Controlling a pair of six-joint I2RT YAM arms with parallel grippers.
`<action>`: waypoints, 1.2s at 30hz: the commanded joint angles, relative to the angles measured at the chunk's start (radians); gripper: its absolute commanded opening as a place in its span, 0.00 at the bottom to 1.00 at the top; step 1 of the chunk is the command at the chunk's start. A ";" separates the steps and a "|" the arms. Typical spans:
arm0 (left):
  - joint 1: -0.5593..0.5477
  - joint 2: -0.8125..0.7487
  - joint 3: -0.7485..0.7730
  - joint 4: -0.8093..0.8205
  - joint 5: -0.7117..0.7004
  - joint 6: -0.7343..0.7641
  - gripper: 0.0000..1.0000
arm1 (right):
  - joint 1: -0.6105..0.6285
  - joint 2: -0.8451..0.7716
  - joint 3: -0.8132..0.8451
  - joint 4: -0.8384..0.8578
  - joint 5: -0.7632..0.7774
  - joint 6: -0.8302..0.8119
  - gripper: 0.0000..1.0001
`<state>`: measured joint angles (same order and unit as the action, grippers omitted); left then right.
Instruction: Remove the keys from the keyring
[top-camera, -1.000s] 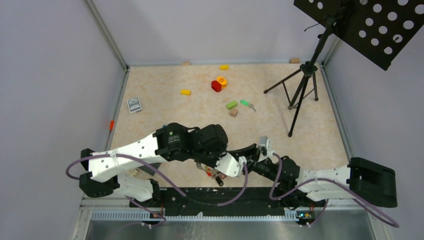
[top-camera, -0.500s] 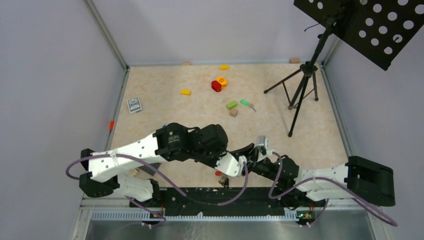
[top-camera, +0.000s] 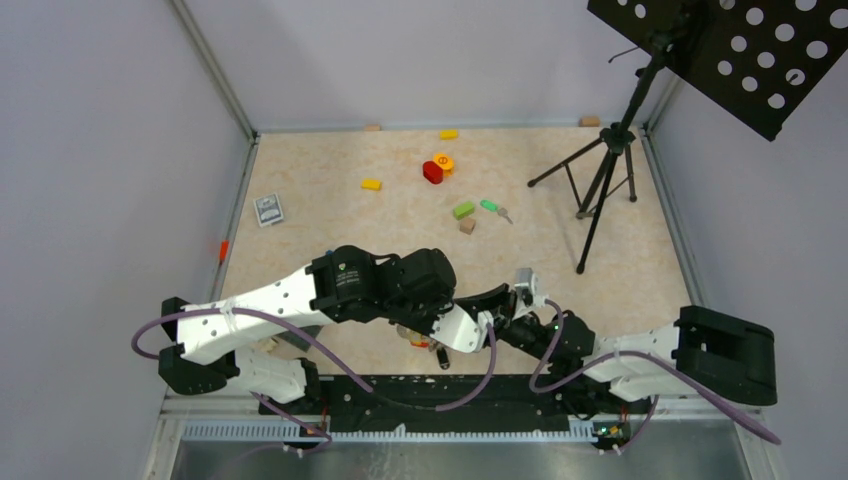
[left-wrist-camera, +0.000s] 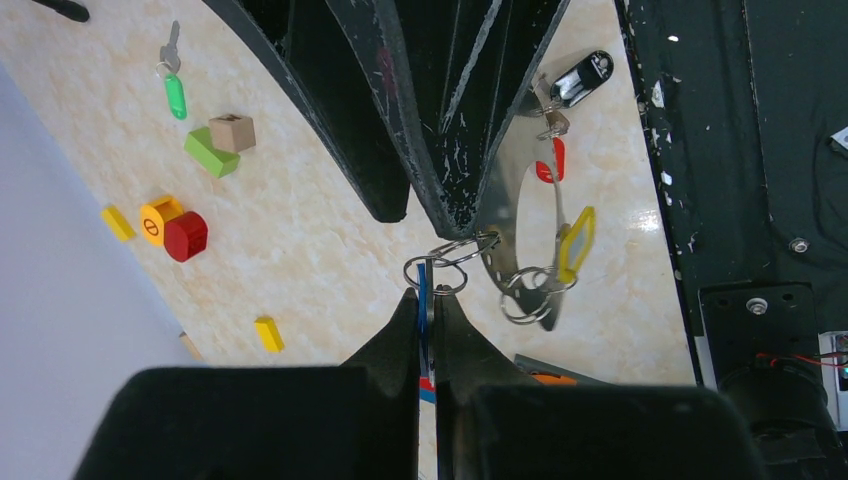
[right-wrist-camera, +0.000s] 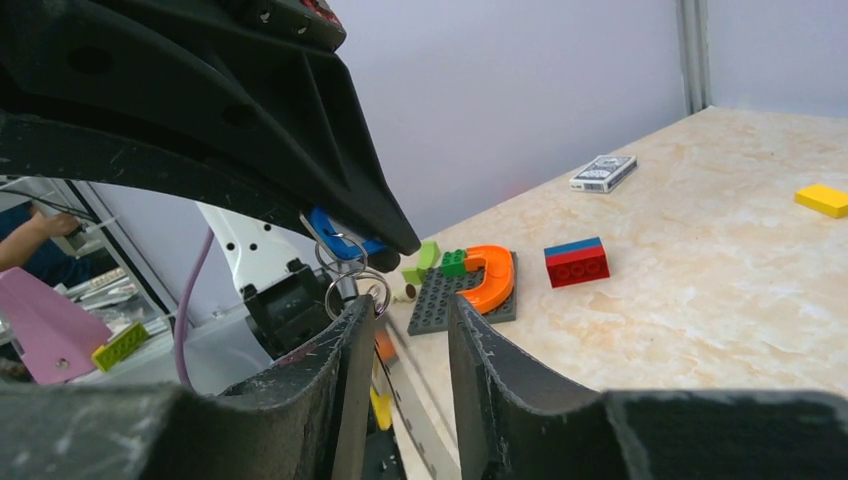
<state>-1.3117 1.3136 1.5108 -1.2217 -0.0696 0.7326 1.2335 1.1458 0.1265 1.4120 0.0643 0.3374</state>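
Note:
In the left wrist view my left gripper (left-wrist-camera: 428, 293) is shut on the blue key (left-wrist-camera: 421, 275), seen edge-on between the fingertips. A small metal ring threads the key just past them. From it hang the grey keyring strap (left-wrist-camera: 514, 195), more rings, a yellow tag (left-wrist-camera: 578, 245), a red key head (left-wrist-camera: 547, 166) and a black fob (left-wrist-camera: 580, 75). My right gripper (right-wrist-camera: 412, 312) faces the left one with its jaws apart; the rings sit against its left fingertip (right-wrist-camera: 362, 312), nothing between the pads. From above, both grippers meet near the front edge over the bunch (top-camera: 427, 342).
A lone green-headed key (top-camera: 491, 206) lies mid-table beside green and tan blocks. A red cylinder (top-camera: 432, 172), yellow bricks and a card box (top-camera: 268, 209) lie farther back. A black tripod stand (top-camera: 600, 190) is at the right. A grey baseplate with an orange curved piece (right-wrist-camera: 470, 290) sits at the near left.
The right arm has shifted slightly to the left and the hanging bunch has swung under the grippers. The left arm has stayed put, still shut on the blue key.

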 joint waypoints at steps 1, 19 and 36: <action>-0.004 -0.009 0.015 0.044 -0.006 -0.007 0.00 | -0.010 0.033 0.032 0.116 -0.034 0.033 0.32; -0.005 -0.043 -0.018 0.051 -0.025 0.019 0.00 | -0.010 -0.069 0.023 0.004 -0.072 -0.044 0.30; -0.011 -0.091 -0.059 0.156 -0.090 0.126 0.00 | -0.010 -0.090 0.001 -0.033 -0.037 -0.052 0.31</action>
<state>-1.3174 1.2648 1.4559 -1.1427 -0.1364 0.8238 1.2335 1.0386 0.1249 1.3388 0.0299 0.2886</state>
